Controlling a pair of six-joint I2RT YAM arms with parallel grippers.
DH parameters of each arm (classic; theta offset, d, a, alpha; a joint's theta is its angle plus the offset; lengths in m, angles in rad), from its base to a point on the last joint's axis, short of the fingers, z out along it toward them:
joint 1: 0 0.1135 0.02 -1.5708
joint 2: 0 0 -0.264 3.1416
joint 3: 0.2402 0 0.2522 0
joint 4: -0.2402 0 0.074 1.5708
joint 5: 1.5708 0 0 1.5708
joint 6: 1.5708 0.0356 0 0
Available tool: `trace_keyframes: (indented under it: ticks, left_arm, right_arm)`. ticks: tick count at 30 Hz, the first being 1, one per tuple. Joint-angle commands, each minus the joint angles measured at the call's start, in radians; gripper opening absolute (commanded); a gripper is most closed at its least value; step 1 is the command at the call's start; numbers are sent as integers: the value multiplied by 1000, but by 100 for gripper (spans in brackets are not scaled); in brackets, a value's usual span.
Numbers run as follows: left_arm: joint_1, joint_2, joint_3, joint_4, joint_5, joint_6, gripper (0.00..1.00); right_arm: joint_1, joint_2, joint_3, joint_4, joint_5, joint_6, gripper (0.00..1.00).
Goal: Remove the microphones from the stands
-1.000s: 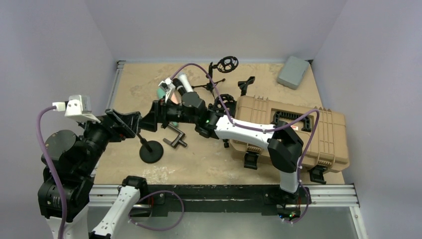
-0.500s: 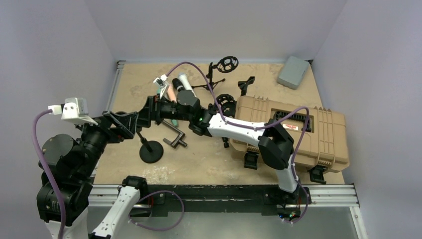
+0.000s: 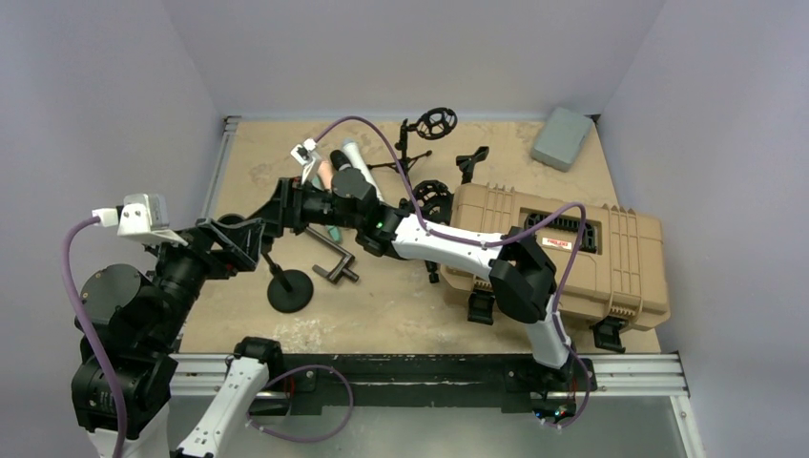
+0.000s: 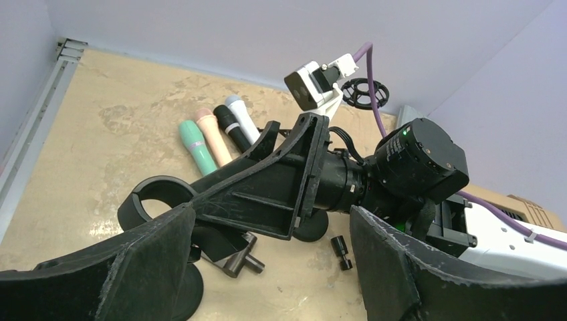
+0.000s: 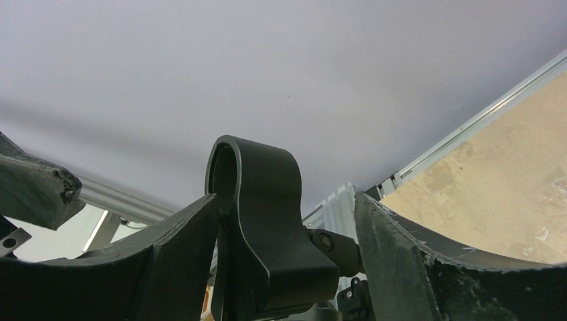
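The stand has a round black base (image 3: 289, 289) and a thin stem up to a black ring clip (image 4: 157, 195), and the ring holds nothing. Several microphones, teal (image 4: 196, 147), pink (image 4: 212, 136), black (image 4: 231, 127) and pale (image 4: 242, 119), lie side by side on the table behind it. My right gripper (image 3: 271, 207) is open with its jaws on either side of the clip (image 5: 264, 180); one finger lies along the clip's side. My left gripper (image 3: 256, 240) is open just above, facing the right one (image 4: 271, 210), with nothing between its fingers.
A tan hard case (image 3: 572, 258) fills the right of the table, under the right arm. A grey pouch (image 3: 561, 138) lies at the back right. A ring shock mount (image 3: 435, 122), a black clamp (image 3: 334, 262) and a small black adapter (image 4: 341, 253) lie about.
The right arm has reached further left, bringing its gripper onto the stand's clip. The left arm has barely moved. The stand's base has not moved.
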Motion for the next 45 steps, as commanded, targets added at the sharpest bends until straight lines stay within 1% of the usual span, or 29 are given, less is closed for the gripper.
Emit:
trace_keyframes:
  ticks: [1, 3, 5, 9, 18, 24, 30, 38, 45]
  left_arm:
    - [-5, -6, -10, 20, -11, 7, 83]
    - [-5, -8, -12, 19, -12, 8, 83]
    - [-5, -8, -15, 21, -11, 8, 83]
    - [-5, -7, -21, 22, -12, 9, 83]
    - [-5, -6, -32, 25, -8, 7, 83]
    - [-5, 0, -43, 33, 4, -2, 83]
    - [-5, 1, -46, 31, 5, -3, 83]
    - [-5, 1, -53, 31, 3, -1, 83]
    - [-5, 2, -59, 32, -4, 6, 83]
  right_arm:
    - [0, 5, 21, 2, 24, 4, 69]
    - [0, 1, 1, -5, 32, -7, 66]
    - [0, -3, -22, -13, 41, -19, 61]
    - [4, -9, -59, -37, 60, -52, 57]
    - [29, -18, -150, -87, 117, -134, 56]
    - [53, 4, -139, -151, 183, -207, 57]
    - [53, 33, -142, -189, 241, -239, 57]
    - [53, 37, -177, -213, 272, -257, 58]
    - [53, 50, -180, -248, 298, -309, 58]
